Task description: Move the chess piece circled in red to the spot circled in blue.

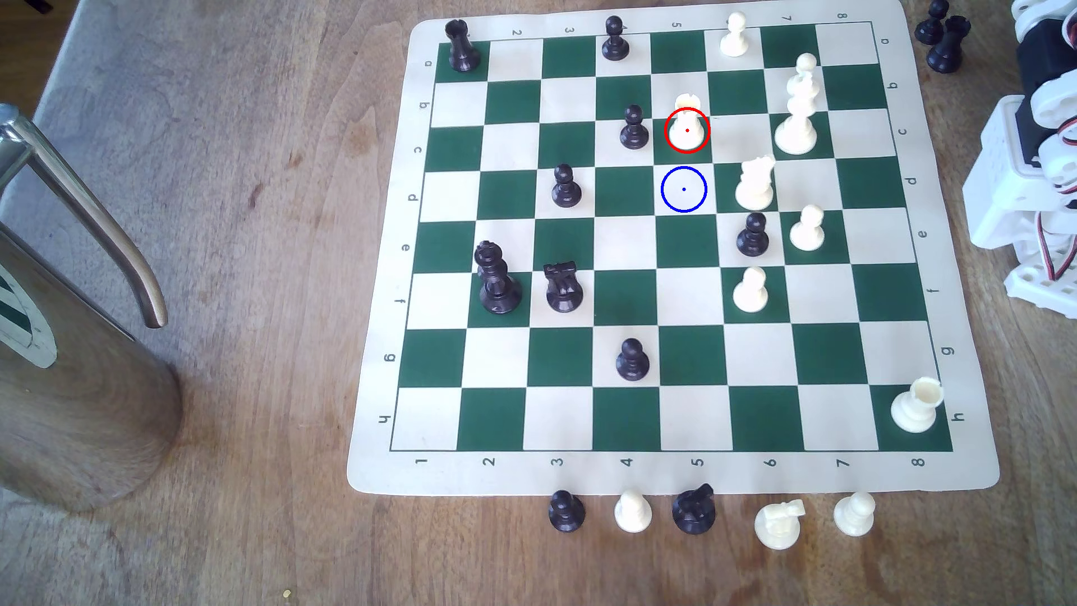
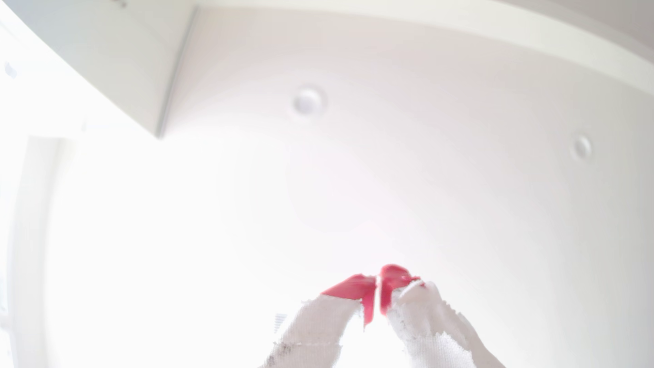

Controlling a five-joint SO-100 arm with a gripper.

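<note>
Status: task not started, as far as I can judge from my two feeds.

1. Task piece. The cream rook stands upright on a green square inside the red ring, in the column marked 5 of the chessboard mat. A black pawn stands on the adjoining square at the exterior view's left. The cream knight stands diagonally adjacent, on the green square beside the target.

2. Target. The blue-ringed square is a cream square directly below the rook's square in the exterior view, sharing an edge with it. No piece occupies it.

3. Arm. The white arm body sits folded at the exterior view's right edge, off the mat and well apart from the rook.

4. Claw. In the wrist view the claw points up at a pale ceiling. Its red fingertips sit close together with at most a thin gap, and nothing lies between them. I read it as closed and empty.

5. Remaining work, by my judgement: all of it. I must bring the claw over the board, open it, descend on the rook, grip, lift, shift one square, set down and release.

6. Caution. The pawn and knight flank the route closely; I expect little side clearance for the open jaws.
</note>
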